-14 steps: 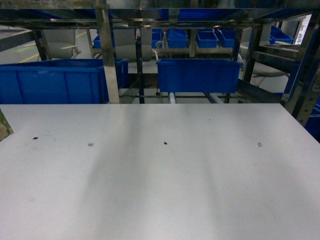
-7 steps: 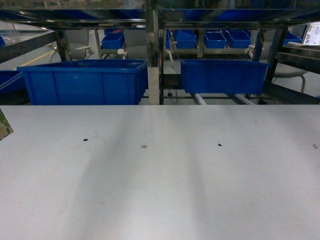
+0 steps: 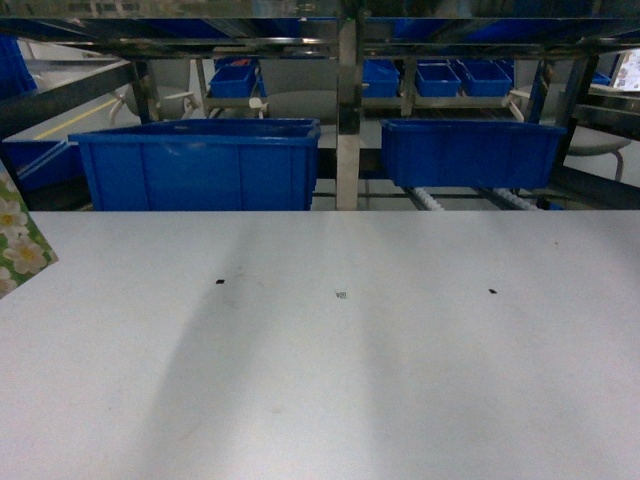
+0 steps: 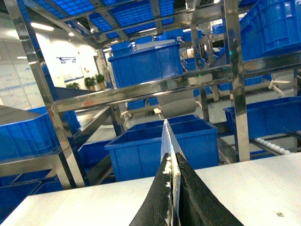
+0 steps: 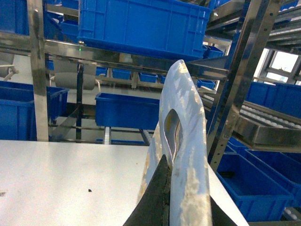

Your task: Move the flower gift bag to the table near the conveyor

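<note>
In the right wrist view my right gripper (image 5: 181,181) is shut on the flower gift bag (image 5: 188,108). The bag is sky-blue paper with pale yellow-white blotches and a cut-out handle hole, and it hangs above the right end of the table (image 5: 56,169). In the left wrist view my left gripper (image 4: 171,160) is shut on a thin pale paper piece (image 4: 168,139) seen edge-on over the table (image 4: 244,183). The head view shows neither gripper. A green daisy-printed corner (image 3: 20,240) pokes in at its left edge. Conveyor rollers (image 3: 430,200) run behind the table (image 3: 400,380).
Large blue bins (image 3: 200,165) (image 3: 470,152) stand on the steel rack just beyond the table's far edge, either side of an upright steel post (image 3: 348,120). In the right wrist view, right of the table are a slanted rack post (image 5: 235,94), roller tracks (image 5: 268,117) and low blue bins (image 5: 254,183).
The head view has swung left, so the bins, the post and the table specks slide right in the picture. More of the daisy-printed corner shows at the left edge.
</note>
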